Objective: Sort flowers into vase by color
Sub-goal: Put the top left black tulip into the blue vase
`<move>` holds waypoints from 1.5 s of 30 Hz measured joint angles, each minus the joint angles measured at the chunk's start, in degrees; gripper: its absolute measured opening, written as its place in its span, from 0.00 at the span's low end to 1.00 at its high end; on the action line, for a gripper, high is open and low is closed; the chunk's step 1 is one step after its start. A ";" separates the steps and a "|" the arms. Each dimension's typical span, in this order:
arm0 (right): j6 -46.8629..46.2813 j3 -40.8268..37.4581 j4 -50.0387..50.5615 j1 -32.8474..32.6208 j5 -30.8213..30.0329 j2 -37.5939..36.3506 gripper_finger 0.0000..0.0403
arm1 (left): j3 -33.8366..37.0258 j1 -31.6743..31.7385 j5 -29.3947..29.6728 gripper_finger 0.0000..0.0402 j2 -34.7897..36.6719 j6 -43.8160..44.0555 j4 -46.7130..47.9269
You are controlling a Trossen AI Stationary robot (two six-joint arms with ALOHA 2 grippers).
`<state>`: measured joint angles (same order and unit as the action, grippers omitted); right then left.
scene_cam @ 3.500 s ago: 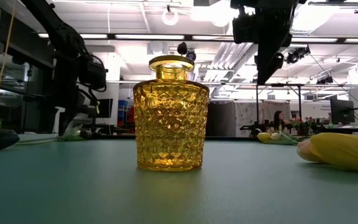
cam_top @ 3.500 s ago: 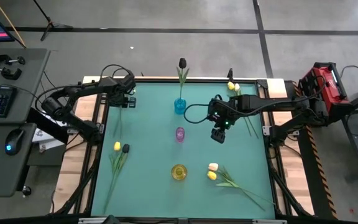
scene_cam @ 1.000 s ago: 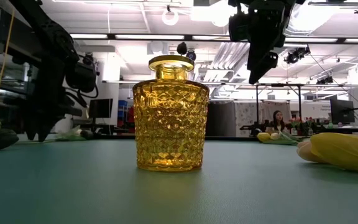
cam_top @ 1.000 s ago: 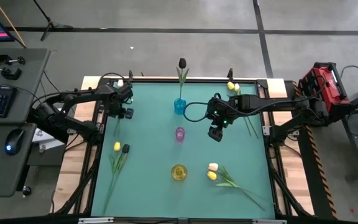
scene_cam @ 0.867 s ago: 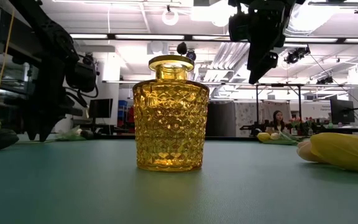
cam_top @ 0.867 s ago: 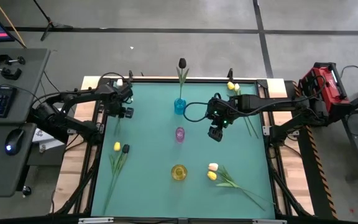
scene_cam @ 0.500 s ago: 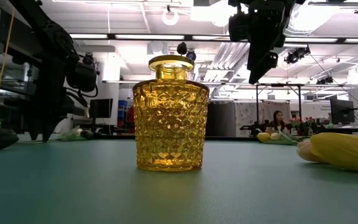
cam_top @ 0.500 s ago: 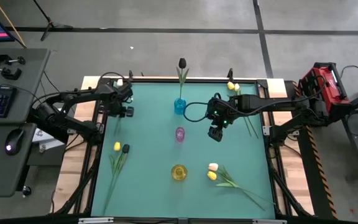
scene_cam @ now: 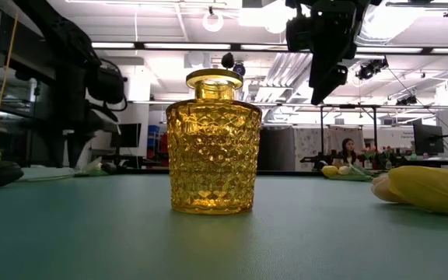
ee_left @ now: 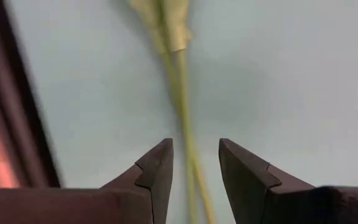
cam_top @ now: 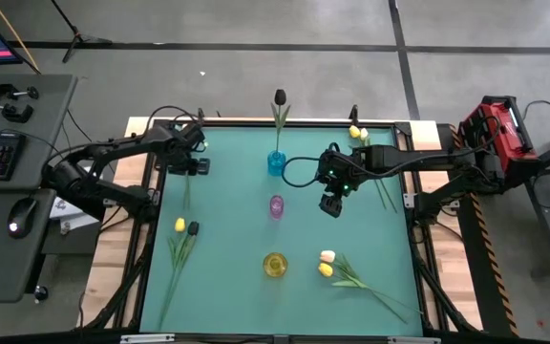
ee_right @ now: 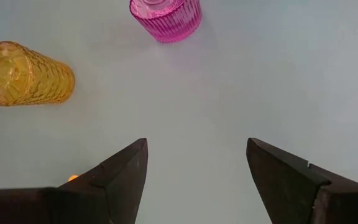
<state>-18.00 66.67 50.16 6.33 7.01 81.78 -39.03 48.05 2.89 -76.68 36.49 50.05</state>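
Upper left of the high view: left gripper [cam_top: 197, 165] parted, straddling a pale flower stem [ee_left: 182, 118] without pinching it, probably lined up for a grab. Centre: right gripper [cam_top: 328, 205] spread wide, empty, hovering beside the pink vase [cam_top: 276, 205]. 1 dark tulip [cam_top: 280, 97] already in the blue vase [cam_top: 275, 162]; yellow vase [cam_top: 275, 265] lower centre, empty; other flowers [cam_top: 337, 268] scattered on the mat.

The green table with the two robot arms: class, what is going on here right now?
Two arms are sorting artificial tulips into coloured vases. The blue vase already holds a dark tulip; the pink vase and yellow vase look empty. The left gripper, jaws apart, hovers over a pale tulip's stem near the table's left edge. The right gripper hangs open near the pink vase, holding nothing.
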 joint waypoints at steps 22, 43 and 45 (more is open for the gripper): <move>-0.02 -0.02 -1.99 0.02 -1.05 -0.01 0.65 | 7.11 -6.66 0.18 0.29 1.14 5.58 0.09; -0.17 -0.02 -1.98 0.00 -1.05 -0.02 0.65 | 7.87 -4.20 1.45 0.29 1.09 4.87 -2.84; -0.13 -0.02 -1.98 0.01 -1.05 -0.01 0.65 | 7.85 -3.73 1.45 0.29 1.09 4.87 -2.98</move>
<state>-18.12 66.65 48.18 6.34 5.96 81.76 -31.18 44.32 4.34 -75.59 41.36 47.07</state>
